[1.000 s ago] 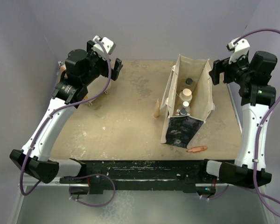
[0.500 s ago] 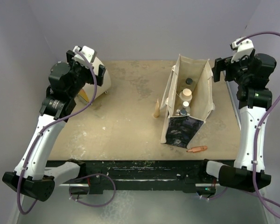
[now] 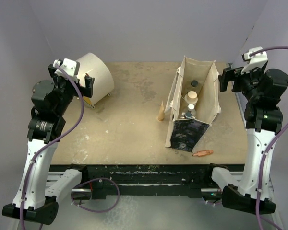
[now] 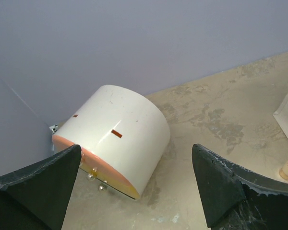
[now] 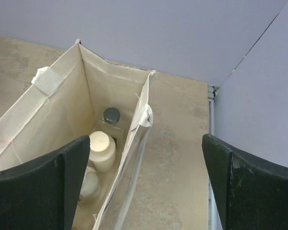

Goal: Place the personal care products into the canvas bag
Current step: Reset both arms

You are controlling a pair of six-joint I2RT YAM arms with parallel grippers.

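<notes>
Right wrist view gives you the beige canvas bag [image 5: 53, 110], soft cloth walls standing open on the right half of the table [image 5: 177, 129], a rounded cream-white bottle [image 5: 102, 149] and a squarish black-capped bottle [image 5: 111, 115] inside. Your left gripper [image 4: 137, 153] and right gripper [image 5: 145, 143] gape wide, empty.

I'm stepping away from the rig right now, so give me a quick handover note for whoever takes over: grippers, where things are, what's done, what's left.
Left gripper: open, empty, raised, facing the cream drum.
Right gripper: open, empty, raised beside the canvas bag.
The bag stands upright with bottles inside; at least four show, the full count is hidden.
Done: no bottle shows on the table outside the bag.
Left: probably only confirming the count. The wooden cone and orange stick are not part of the job.
</notes>
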